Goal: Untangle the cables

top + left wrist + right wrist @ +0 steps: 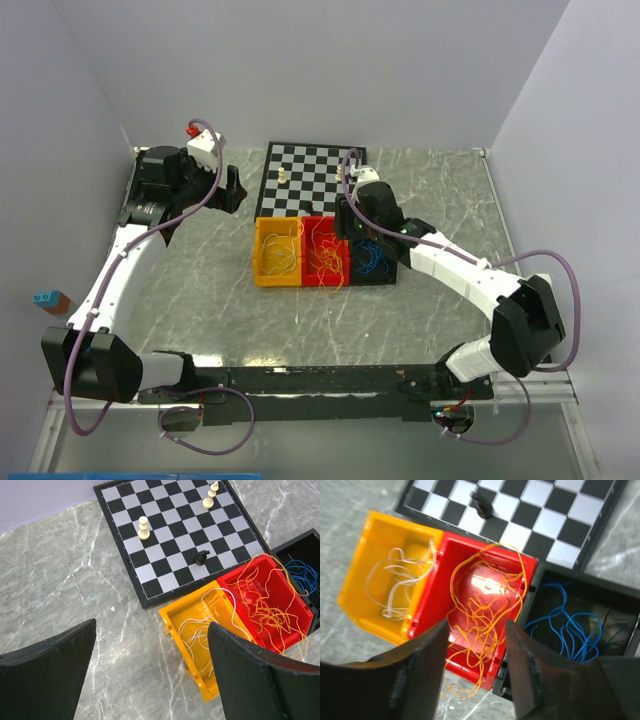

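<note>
Base rail [320,382], grey marbled table [200,280], binned cables [325,262], white walls [330,70]

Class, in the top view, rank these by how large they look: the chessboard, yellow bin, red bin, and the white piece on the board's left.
1. chessboard
2. yellow bin and red bin: they look alike, so they tie
3. white piece, by far the smallest

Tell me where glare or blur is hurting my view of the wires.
Right wrist: glare on the red bin's floor washes out some orange wires; right claw's fingers are blurred. Left wrist: sharp, evenly lit. Top external: even light, wires too fine to trace.
</note>
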Controlling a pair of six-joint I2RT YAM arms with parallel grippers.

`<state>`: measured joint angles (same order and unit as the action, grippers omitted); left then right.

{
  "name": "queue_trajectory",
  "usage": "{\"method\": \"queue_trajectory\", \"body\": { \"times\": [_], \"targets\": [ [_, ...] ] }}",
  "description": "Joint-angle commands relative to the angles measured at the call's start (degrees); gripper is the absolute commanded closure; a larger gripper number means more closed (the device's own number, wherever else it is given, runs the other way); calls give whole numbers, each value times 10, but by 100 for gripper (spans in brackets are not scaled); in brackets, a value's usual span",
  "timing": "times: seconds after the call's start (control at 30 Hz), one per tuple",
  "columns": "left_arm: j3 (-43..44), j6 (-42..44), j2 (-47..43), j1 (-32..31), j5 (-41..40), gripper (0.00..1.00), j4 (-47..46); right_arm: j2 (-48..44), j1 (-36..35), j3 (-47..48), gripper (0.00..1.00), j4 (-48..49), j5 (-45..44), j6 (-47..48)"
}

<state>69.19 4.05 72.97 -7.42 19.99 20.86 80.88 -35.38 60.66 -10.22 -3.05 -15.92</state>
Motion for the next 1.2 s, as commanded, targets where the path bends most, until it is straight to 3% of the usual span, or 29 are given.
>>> {"method": "queue_trajectory", "body": {
  "times": [0.0, 0.27, 0.63, 0.97, 1.17],
  "targets": [
    [12, 10, 2, 2, -3, 3, -1, 28, 0, 4, 48, -17, -27, -17],
    [8, 17, 9, 2, -5, 4, 0, 99, -11, 53, 60, -52, -22, -29],
    [-3, 22, 6, 2, -19, 3, -5, 150, -45, 89, 86, -14, -9, -29],
    [-12, 28, 4, 2, -26, 3, -11, 218, -44, 125, 92, -21, -24, -36],
    [-16, 28, 2, 2, -22, 3, -14, 245, -34, 125, 90, -19, -49, -35]
  ]
}}
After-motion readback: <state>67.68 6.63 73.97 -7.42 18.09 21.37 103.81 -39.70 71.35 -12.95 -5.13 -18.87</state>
